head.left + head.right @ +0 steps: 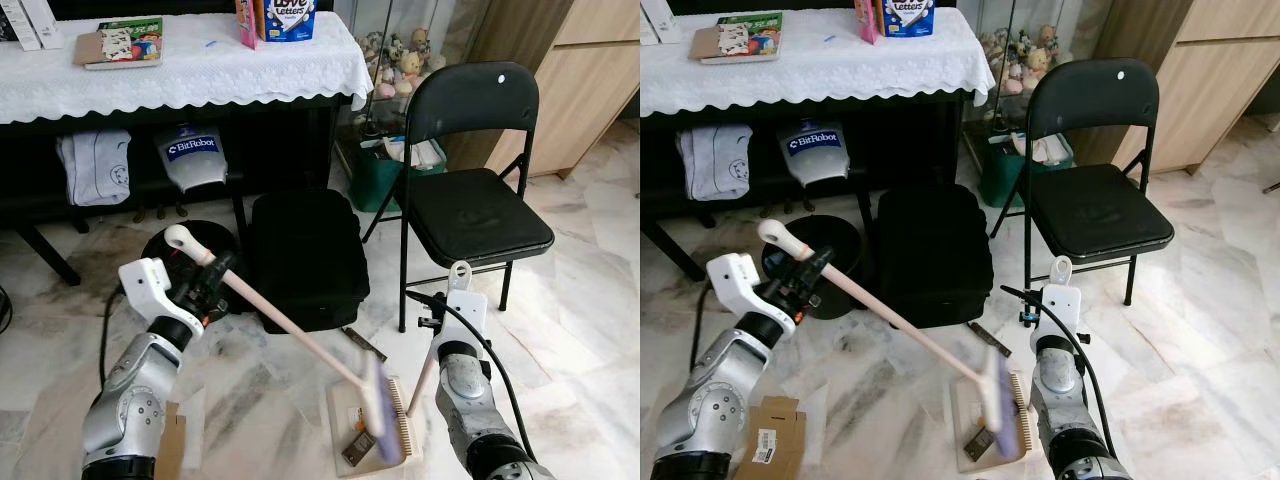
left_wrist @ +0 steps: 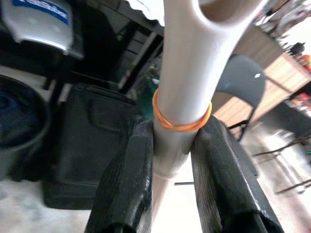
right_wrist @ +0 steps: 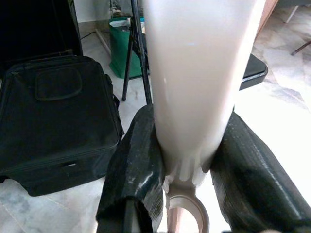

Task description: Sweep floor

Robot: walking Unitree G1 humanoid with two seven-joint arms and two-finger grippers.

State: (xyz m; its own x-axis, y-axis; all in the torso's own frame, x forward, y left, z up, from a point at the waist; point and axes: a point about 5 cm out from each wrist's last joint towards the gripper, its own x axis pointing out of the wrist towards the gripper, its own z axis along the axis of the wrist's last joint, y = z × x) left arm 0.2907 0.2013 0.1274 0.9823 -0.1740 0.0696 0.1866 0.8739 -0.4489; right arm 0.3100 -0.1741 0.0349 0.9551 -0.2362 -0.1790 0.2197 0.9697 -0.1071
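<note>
While I stand over the marble floor point(image 1: 590, 300), this is how things lie:

Left claw point(image 1: 215, 275): closed tight on the broom handle point(image 1: 290, 330) near its rounded top end; in my left wrist view both fingers point(image 2: 129, 179) press the pale shaft just below an orange rubber band point(image 2: 182, 124).

Right claw point(image 3: 182, 182): clamped on the dustpan handle point(image 3: 194, 73), one finger on either side of it.

Broom: slants down from my left claw to its purple bristle head point(image 1: 380, 410), blurred, over the dustpan.

Dustpan point(image 1: 345, 415): flat on the floor between my arms, with a small dark scrap point(image 1: 357, 440) on it.

Nearby: black bag point(image 1: 305, 255), black folding chair point(image 1: 470, 200), cloth-covered worktop point(image 1: 190, 70), cardboard box point(image 1: 770, 435) by my left arm.
</note>
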